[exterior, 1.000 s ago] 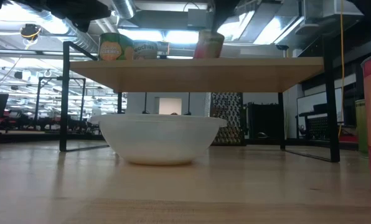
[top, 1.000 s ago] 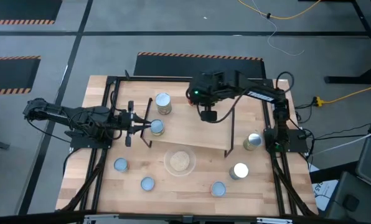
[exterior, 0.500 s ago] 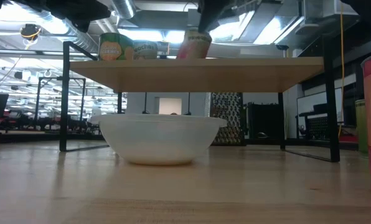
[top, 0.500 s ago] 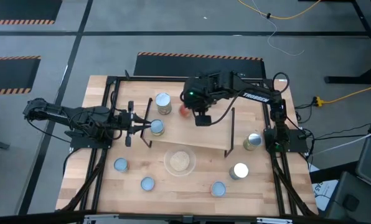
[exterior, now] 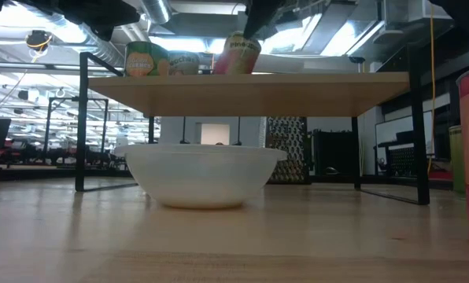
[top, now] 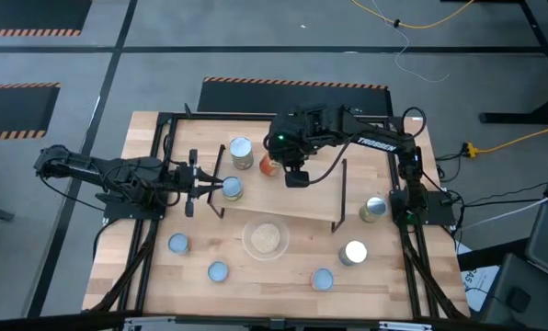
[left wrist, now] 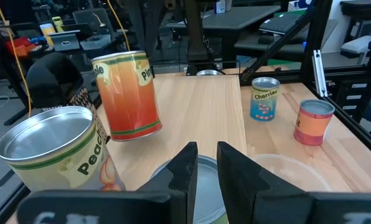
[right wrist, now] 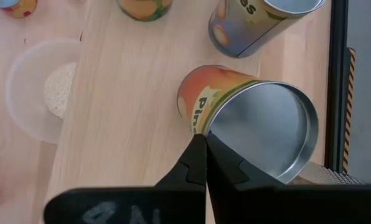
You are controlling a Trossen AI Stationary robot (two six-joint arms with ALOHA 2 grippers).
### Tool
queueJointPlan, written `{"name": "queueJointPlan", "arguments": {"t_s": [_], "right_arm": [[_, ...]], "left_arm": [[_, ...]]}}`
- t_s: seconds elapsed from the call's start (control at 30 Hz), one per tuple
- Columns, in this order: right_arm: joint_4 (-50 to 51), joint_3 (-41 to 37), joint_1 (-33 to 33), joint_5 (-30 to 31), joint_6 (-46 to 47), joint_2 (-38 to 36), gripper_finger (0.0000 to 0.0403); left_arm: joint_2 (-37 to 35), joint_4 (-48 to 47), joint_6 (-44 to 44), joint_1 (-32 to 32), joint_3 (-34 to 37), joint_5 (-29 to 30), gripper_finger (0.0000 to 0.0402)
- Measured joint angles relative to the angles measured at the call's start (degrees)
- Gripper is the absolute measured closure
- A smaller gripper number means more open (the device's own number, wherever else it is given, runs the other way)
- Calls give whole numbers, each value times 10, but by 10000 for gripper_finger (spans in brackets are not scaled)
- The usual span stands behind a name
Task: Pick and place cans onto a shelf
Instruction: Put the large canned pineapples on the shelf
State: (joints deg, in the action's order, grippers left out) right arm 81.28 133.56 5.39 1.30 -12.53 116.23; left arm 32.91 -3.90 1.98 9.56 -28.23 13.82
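My right gripper (top: 290,173) hangs over the light-wood shelf (top: 302,200) and is shut on an orange-labelled can (top: 268,165), which tilts above the board (exterior: 236,53). Two more cans (top: 241,153) (top: 231,188) stand on the shelf's left part. My left gripper (top: 199,184) waits level at the shelf's left edge, open by a narrow gap (left wrist: 207,150), just short of the nearer can's silver top. Several cans (top: 177,244) (top: 218,271) (top: 322,279) stand on the table in front of the shelf. My right gripper pinches the orange can's top rim (right wrist: 201,127), one finger on the lid side and one on the label side. The fingers come from above, slanting down. The can hangs tilted below them (left wrist: 128,93); whether its bottom edge touches the shelf board I cannot tell.
A white bowl (top: 266,238) with beige contents sits under the shelf's front edge. Two more cans (top: 354,252) (top: 373,209) stand at the table's right. The shelf's right half (top: 334,184) is bare board. Black rails (top: 154,248) run along the table's sides.
My right gripper has moved toward the table's left over the shelf and tipped further, still shut. The orange can has gone with it toward the two standing cans and now leans more than before.
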Motion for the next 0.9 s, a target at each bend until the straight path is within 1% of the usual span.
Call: {"name": "queueJointPlan", "arguments": {"t_s": [0.53, 0.9], "right_arm": [[7, 0, -1, 0, 0, 21, 402], [7, 0, -1, 1, 0, 21, 391]], "left_arm": [[0, -2, 0, 0, 0, 0, 347], [0, -4, 0, 0, 0, 0, 347]]}}
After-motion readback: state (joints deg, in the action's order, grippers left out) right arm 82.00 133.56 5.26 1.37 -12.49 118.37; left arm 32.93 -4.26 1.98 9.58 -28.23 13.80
